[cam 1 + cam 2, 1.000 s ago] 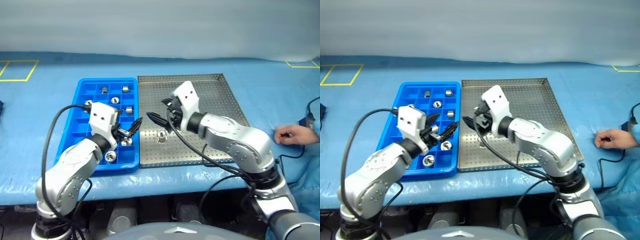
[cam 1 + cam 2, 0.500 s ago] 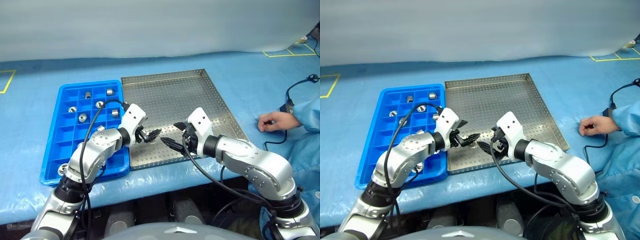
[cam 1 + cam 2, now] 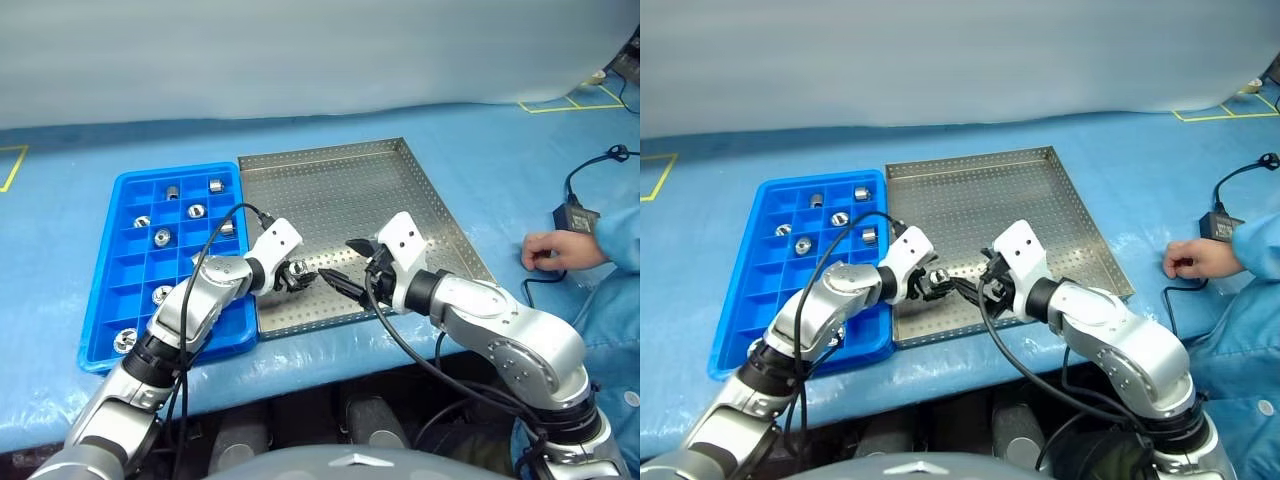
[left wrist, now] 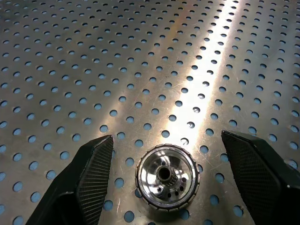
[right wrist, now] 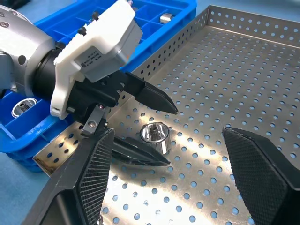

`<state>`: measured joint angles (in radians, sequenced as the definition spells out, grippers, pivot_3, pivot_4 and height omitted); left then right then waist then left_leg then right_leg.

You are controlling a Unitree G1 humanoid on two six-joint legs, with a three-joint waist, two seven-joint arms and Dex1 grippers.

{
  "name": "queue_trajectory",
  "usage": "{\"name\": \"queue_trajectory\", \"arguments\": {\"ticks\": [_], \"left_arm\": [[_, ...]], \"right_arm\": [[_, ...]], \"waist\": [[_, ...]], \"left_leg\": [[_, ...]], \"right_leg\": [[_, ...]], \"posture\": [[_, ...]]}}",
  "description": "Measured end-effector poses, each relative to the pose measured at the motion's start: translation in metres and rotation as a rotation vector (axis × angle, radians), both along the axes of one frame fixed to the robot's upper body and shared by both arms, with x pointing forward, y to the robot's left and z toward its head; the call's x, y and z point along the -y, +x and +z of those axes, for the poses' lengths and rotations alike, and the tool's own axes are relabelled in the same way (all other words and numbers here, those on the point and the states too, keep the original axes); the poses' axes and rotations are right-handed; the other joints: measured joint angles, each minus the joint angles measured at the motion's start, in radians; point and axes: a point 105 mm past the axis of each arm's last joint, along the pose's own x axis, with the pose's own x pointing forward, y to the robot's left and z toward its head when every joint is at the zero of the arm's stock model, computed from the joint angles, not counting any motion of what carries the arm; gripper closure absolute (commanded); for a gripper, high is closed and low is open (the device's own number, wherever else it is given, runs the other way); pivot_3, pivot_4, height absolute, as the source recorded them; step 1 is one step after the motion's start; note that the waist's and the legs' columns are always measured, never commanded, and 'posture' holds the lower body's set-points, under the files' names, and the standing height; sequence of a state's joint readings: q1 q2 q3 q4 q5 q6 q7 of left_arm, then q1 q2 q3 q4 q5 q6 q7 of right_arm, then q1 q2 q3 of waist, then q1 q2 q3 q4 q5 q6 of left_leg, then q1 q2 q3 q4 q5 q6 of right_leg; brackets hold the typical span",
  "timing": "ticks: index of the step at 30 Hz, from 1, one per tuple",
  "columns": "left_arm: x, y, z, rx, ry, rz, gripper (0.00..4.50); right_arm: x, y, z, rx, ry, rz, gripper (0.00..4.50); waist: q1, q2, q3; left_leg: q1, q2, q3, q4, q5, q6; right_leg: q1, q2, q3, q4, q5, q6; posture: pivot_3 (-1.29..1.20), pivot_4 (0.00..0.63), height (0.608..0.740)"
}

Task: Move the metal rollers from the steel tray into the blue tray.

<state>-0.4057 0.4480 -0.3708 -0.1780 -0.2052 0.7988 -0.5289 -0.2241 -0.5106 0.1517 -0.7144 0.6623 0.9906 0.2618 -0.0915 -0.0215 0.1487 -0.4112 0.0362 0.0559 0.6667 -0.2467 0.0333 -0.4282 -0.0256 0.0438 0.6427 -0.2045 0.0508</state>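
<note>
One metal roller [image 4: 167, 176] stands on the perforated floor of the steel tray [image 3: 365, 190], near its front left corner. My left gripper [image 4: 166, 140] is open and straddles this roller, with a gap on each side between it and the fingers [image 4: 91, 180]. The right wrist view shows the same roller [image 5: 155, 135] between the left gripper's black fingers. My right gripper [image 3: 338, 261] is open just right of it, holding nothing and pointing at the left gripper. Several more rollers [image 3: 161, 237] lie in compartments of the blue tray [image 3: 128, 280], which adjoins the steel tray's left side.
A person's hand [image 3: 550, 250] rests on the blue table cover to the right of the steel tray, beside a black adapter [image 3: 575, 215] and its cable. Yellow tape marks [image 3: 560, 103] lie at the far right.
The camera view has swung. My left gripper has left the blue tray, crossed onto the steel tray and lowered around the roller. My right gripper has drawn back a little from the roller.
</note>
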Motion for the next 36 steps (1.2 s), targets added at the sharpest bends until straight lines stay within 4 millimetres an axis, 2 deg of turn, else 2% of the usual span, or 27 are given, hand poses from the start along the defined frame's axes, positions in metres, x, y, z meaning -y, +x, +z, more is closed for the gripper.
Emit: {"name": "queue_trajectory", "arguments": {"ticks": [3, 7, 13, 14, 20, 24, 27, 31, 36], "left_arm": [[-0.002, 0.002, -0.001, 0.003, 0.020, 0.008, 1.65], [-0.002, 0.003, -0.003, 0.004, 0.043, -0.002, 1.65], [0.000, 0.003, -0.002, 0.001, 0.033, -0.019, 3.53], [0.000, 0.003, -0.002, 0.001, 0.031, -0.021, 3.66], [0.000, 0.003, 0.000, -0.009, 0.004, -0.018, 3.66], [-0.001, 0.005, 0.006, -0.034, -0.101, 0.021, 3.66], [-0.004, 0.013, 0.026, -0.025, -0.258, 0.084, 3.66], [-0.023, 0.022, 0.051, 0.031, -0.374, 0.165, 3.66], [-0.055, 0.012, 0.078, 0.163, -0.327, 0.227, 3.66]], "right_arm": [[0.000, 0.001, 0.000, 0.006, 0.000, -0.006, 0.59], [0.000, 0.002, 0.001, 0.015, -0.003, -0.015, 0.59], [-0.001, 0.004, 0.003, 0.025, 0.005, -0.020, 0.59], [-0.001, 0.004, 0.003, 0.026, 0.003, -0.021, 0.59], [-0.001, 0.005, 0.002, 0.034, -0.004, -0.032, 0.59], [-0.004, 0.004, 0.000, 0.028, -0.013, -0.020, 0.59], [-0.006, 0.003, -0.002, 0.023, -0.018, -0.005, 0.59], [-0.007, 0.001, -0.004, 0.015, -0.021, 0.013, 0.59], [-0.014, -0.010, -0.011, -0.011, -0.025, 0.148, 0.59]], "waist": [[-0.002, 0.001, -0.001], [-0.004, 0.003, -0.002], [-0.003, 0.003, -0.003], [-0.003, 0.002, -0.003], [-0.003, 0.002, -0.002], [-0.003, 0.002, -0.002], [-0.001, 0.001, -0.002], [-0.003, 0.001, -0.002], [0.000, 0.001, -0.001]], "left_leg": [[0.001, 0.000, 0.000, 0.000, 0.000, 0.000], [0.002, 0.000, 0.001, 0.000, 0.001, 0.001], [0.001, 0.001, 0.001, 0.000, 0.001, 0.001], [0.001, 0.001, 0.001, 0.000, 0.001, 0.001], [0.000, 0.001, 0.001, 0.000, 0.001, 0.001], [-0.002, 0.001, 0.000, 0.000, 0.001, 0.001], [-0.002, 0.001, 0.000, 0.000, 0.001, 0.001], [-0.002, 0.000, 0.000, 0.000, 0.001, 0.001], [-0.002, 0.001, -0.001, -0.002, 0.001, 0.001]], "right_leg": [[0.000, 0.000, 0.001, 0.000, 0.000, 0.001], [0.001, 0.000, 0.001, 0.001, 0.001, 0.001], [0.000, 0.000, 0.001, 0.001, 0.001, 0.001], [0.000, 0.000, 0.001, 0.001, 0.001, 0.001], [-0.001, 0.000, 0.001, 0.001, 0.001, 0.001], [-0.002, -0.001, 0.001, 0.000, 0.001, 0.001], [-0.002, -0.001, 0.001, 0.000, 0.003, 0.004], [-0.002, 0.000, 0.001, 0.000, 0.003, 0.004], [-0.002, 0.000, 0.001, 0.000, 0.003, 0.004]], "posture": [[-0.17, 0.150, 0.740], [-0.17, 0.150, 0.740], [-0.17, 0.150, 0.740], [-0.17, 0.150, 0.740], [-0.17, 0.150, 0.740], [-0.16, 0.150, 0.740], [-0.15, 0.150, 0.740], [-0.13, 0.150, 0.740], [-0.06, 0.150, 0.740]]}}
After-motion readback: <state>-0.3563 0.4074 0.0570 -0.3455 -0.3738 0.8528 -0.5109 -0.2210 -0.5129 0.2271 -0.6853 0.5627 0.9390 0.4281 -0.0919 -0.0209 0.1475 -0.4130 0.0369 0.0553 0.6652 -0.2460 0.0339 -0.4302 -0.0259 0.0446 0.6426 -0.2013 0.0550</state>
